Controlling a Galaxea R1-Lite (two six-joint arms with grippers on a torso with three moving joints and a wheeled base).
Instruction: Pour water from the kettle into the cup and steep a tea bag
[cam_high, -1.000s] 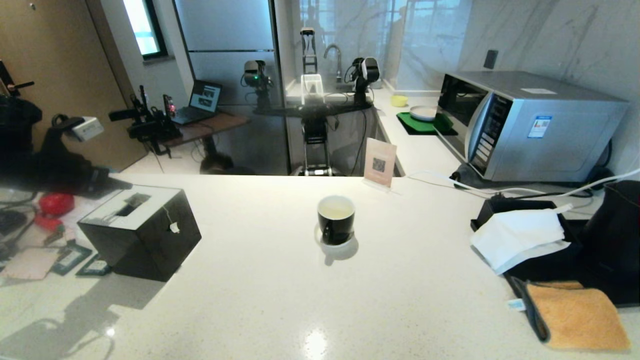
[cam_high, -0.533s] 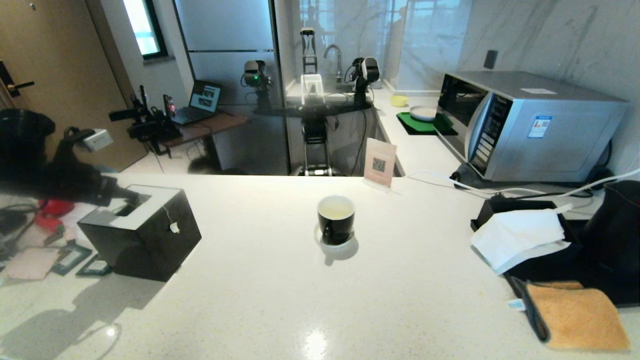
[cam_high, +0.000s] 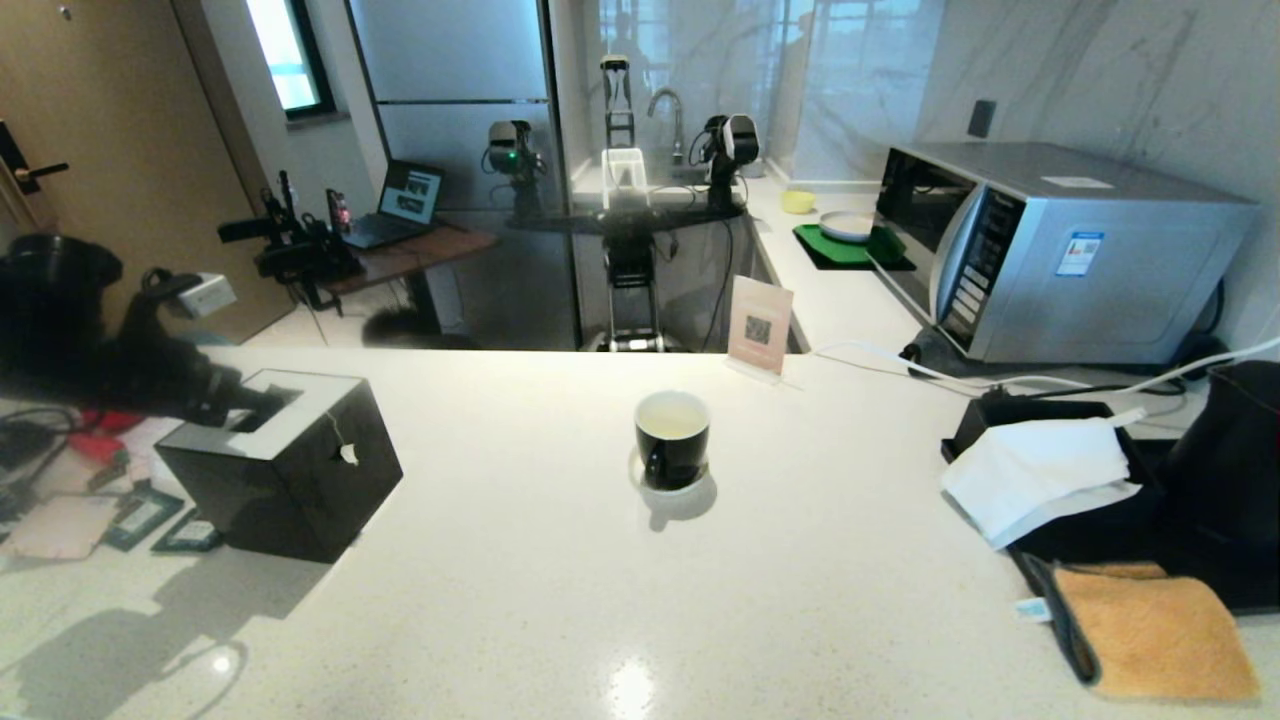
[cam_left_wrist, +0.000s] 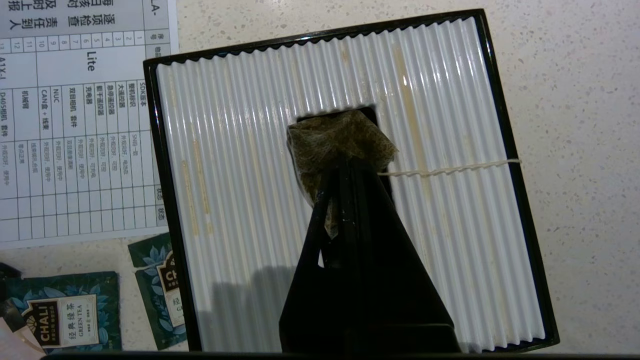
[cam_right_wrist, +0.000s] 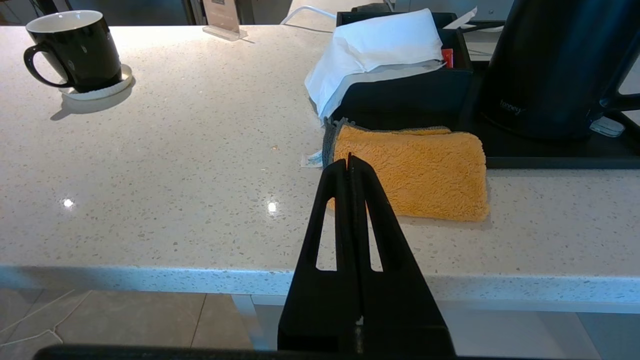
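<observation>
My left gripper (cam_left_wrist: 345, 167) is shut on a wet brownish tea bag (cam_left_wrist: 340, 142), right over the slot in the white ribbed top of a black cube box (cam_left_wrist: 240, 200). The bag's string (cam_left_wrist: 450, 170) runs across the top to the edge, and its tag (cam_high: 348, 455) hangs on the box's side. In the head view the left gripper (cam_high: 262, 403) sits at the box (cam_high: 290, 480) on the left. The black cup (cam_high: 672, 445) on its saucer (cam_high: 690, 495) holds pale water (cam_high: 671, 418) mid-counter. The black kettle (cam_high: 1235, 450) stands at the far right. My right gripper (cam_right_wrist: 350, 159) is shut and empty, low before the counter's front edge.
A black tray with white tissue (cam_high: 1040, 470) and an orange cloth (cam_high: 1150, 630) lie beside the kettle. A microwave (cam_high: 1050, 250) stands at the back right, a small sign (cam_high: 759, 327) behind the cup. Green sachets (cam_left_wrist: 65, 310) and a printed sheet (cam_left_wrist: 75, 125) lie left of the box.
My left arm has come down a little, bringing its gripper onto the slot in the box top. The cup, kettle and right arm have stayed put.
</observation>
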